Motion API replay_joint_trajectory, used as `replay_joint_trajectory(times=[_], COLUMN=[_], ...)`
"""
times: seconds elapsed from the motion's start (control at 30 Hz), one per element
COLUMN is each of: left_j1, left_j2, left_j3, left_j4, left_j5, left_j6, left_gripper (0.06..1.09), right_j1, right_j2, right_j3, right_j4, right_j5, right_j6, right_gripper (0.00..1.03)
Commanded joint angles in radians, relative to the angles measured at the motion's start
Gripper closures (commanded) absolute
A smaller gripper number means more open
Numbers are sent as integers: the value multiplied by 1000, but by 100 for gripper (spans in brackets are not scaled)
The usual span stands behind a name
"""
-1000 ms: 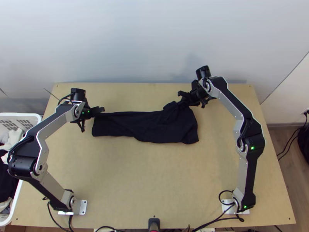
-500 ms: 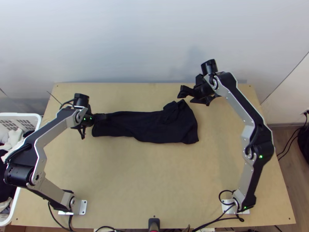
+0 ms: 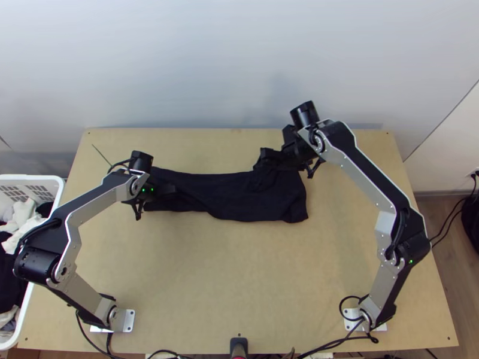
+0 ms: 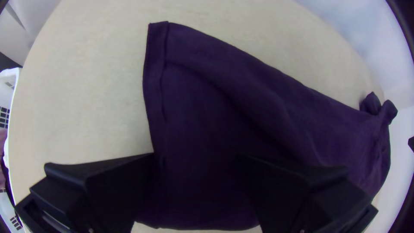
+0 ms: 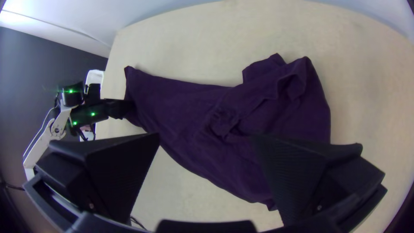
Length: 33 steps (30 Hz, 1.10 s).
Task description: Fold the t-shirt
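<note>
T-shirt [image 3: 239, 194] lies in a long creased strip, one end bunched.

A light wooden table [image 3: 239, 269] carries a dark t-shirt [image 3: 251, 200], laid lengthwise across its far half as a long folded strip, wrinkled and bunched toward the right end. Near the table's close edge, two metal plates sit flat, one left [image 3: 129, 321], one right [image 3: 352, 323], with black cables [image 3: 341, 338] beside them.

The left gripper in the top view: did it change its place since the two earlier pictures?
Yes. It has moved away from the table's far edge, nearer to the arms' bases; the left gripper is also slightly farther from the white basket.
</note>
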Motion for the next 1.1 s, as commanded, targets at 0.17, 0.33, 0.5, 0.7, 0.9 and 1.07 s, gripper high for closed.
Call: replay_joint_trajectory(times=[0.17,0.33,0.5,0.7,0.9,1.07], left_j1=[-64,-90,-101,-106,-109,-117], left_j2=[61,30,-41,-116,-168,-183], left_j3=[-10,-5,56,167,276,339], left_j4=[25,32,-14,-98,-173,-218], left_j5=[-99,-128,-126,-120,-108,-68], left_j6=[43,82,62,39,16,-7], left_gripper=[73,104,104,104,104,104], right_j1=[56,77,113,151,162,163], right_j2=[33,79,148,235,286,304], right_j3=[-18,1,50,50,13,-59], right_j4=[7,10,10,11,27,66], right_j5=[1,-2,-5,-5,1,27], right_j6=[-10,-13,-7,-17,-23,-28], right_gripper=[4,4,4,4,4,4])
